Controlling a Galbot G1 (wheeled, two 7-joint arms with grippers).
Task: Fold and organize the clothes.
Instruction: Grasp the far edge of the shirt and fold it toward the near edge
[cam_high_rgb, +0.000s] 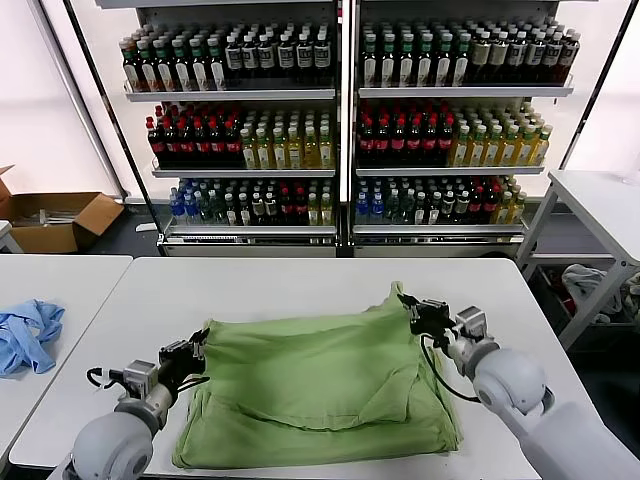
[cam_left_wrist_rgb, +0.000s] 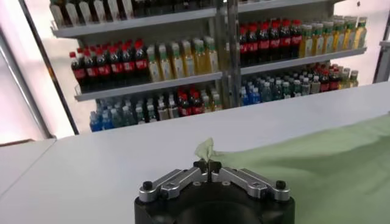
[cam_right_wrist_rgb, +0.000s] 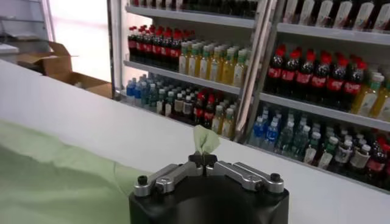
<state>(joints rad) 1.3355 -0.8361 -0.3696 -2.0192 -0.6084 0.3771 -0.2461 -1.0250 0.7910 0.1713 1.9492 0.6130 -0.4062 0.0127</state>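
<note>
The light green T-shirt lies partly folded on the white table; its checkered print is hidden. My left gripper is shut on the shirt's left far corner, low over the table. In the left wrist view the gripper pinches a small tuft of green cloth. My right gripper is shut on the right far corner, lifted into a peak. In the right wrist view the gripper holds a green tuft.
A light blue garment lies on the table at the far left. Drink shelves stand behind the table. A cardboard box sits on the floor at the left. Another table stands at the right.
</note>
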